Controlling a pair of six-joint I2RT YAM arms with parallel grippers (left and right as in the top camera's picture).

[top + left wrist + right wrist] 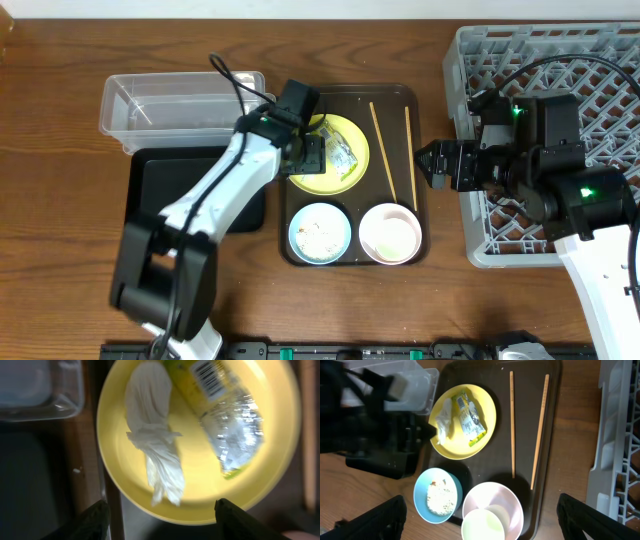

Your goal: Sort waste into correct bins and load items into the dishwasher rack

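The large square grey plastic dishwasher rack [480,50] sits at the right end of the wooden table, with the right arm reaching across it. Beside it lies the brown rectangular serving tray [392,120], which carries all the dishes. At the left stand the clear rectangular plastic tub [170,105] and, just in front of it, the shallow black rectangular tray [165,185].

On the serving tray, the round yellow plate [330,180] takes the far left corner. The light-blue bowl [296,232] and the white-pink bowl [495,492] sit side by side along the near edge. The small white cup [482,527] seems to rest inside the pink bowl, though its lower part is cut off by the frame. The two thin wooden chopsticks [512,425] lie nearly parallel on the right half of the tray.

The left gripper [165,522] hovers over the plate's rim, fingers closing toward the paper napkin. The right gripper [482,520] hangs over the tray's right edge, fingers wide apart and empty.

The crumpled green-and-yellow plastic wrapper [227,430] lies on the plate next to a twisted white paper napkin [152,440]. The loose whitish rice scraps [441,498] sit in the blue bowl.
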